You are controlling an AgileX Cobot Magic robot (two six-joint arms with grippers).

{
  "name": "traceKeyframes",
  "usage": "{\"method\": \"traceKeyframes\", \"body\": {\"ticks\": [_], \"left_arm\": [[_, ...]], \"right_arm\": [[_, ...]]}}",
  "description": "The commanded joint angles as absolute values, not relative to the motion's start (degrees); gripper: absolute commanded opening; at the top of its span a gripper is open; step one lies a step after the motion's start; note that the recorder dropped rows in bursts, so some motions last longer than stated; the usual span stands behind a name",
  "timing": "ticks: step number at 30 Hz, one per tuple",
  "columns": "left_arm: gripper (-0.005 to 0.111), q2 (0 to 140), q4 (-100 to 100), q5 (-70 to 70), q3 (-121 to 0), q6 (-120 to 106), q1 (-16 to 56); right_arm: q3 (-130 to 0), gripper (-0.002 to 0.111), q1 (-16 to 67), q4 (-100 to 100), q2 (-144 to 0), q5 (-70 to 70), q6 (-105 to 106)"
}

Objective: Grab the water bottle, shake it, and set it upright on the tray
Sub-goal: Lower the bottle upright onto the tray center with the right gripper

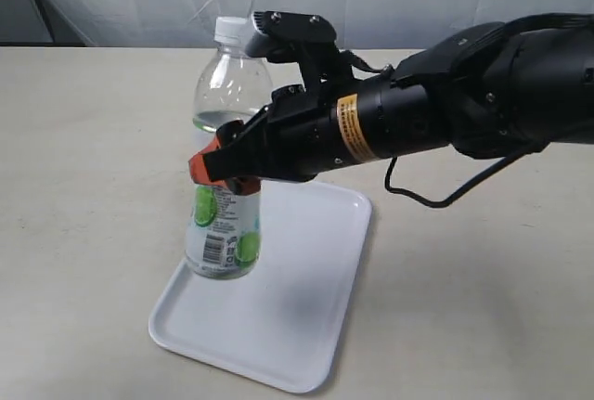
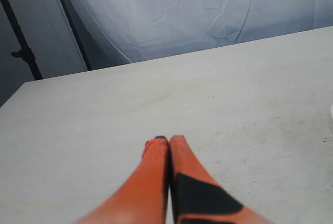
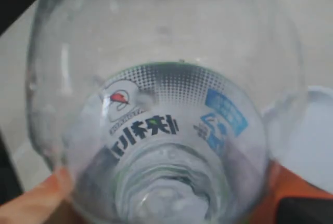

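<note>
The water bottle (image 1: 223, 228) stands upright with its white cap up, its base at the left part of the white tray (image 1: 302, 307). I cannot tell whether the base touches the tray or hangs just above it. My right gripper (image 1: 227, 170) reaches across from the right and is shut on the bottle's middle, around the upper part of the green-and-white label. In the right wrist view the bottle (image 3: 166, 130) fills the frame, with orange fingers (image 3: 36, 203) on either side of it. My left gripper (image 2: 169, 140) is shut and empty over bare table; the exterior view does not show it.
The beige table (image 1: 483, 279) runs wide around the tray. A white cloth backdrop (image 2: 197, 11) hangs behind the table's far edge. A corner of the tray (image 3: 315, 146) shows beside the bottle in the right wrist view.
</note>
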State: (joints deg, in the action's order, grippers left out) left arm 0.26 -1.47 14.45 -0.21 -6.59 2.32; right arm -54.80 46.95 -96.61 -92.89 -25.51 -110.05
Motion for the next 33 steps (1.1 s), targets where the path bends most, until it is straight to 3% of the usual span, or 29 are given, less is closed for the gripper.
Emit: {"method": "traceKeyframes", "body": {"ticks": [1,4,7,16,33], "left_arm": [[0.000,0.0,-1.7,13.7,0.0,-6.6,2.3],[0.000,0.0,-1.7,13.7,0.0,-6.6,2.3],[0.000,0.0,-1.7,13.7,0.0,-6.6,2.3],[0.000,0.0,-1.7,13.7,0.0,-6.6,2.3],[0.000,0.0,-1.7,13.7,0.0,-6.6,2.3]], "right_arm": [[-54.3,-0.001,44.0,-78.6,-93.0,-34.6,-90.4],[-51.3,-0.001,44.0,-59.8,-93.3,-49.0,-69.5],[-47.1,-0.001,44.1,-45.9,-93.7,-54.7,-54.0],[-36.1,-0.001,44.2,-28.6,-94.0,-38.8,-20.9],[-35.3,-0.001,44.6,-25.4,-100.1,-33.3,-4.4]]}}
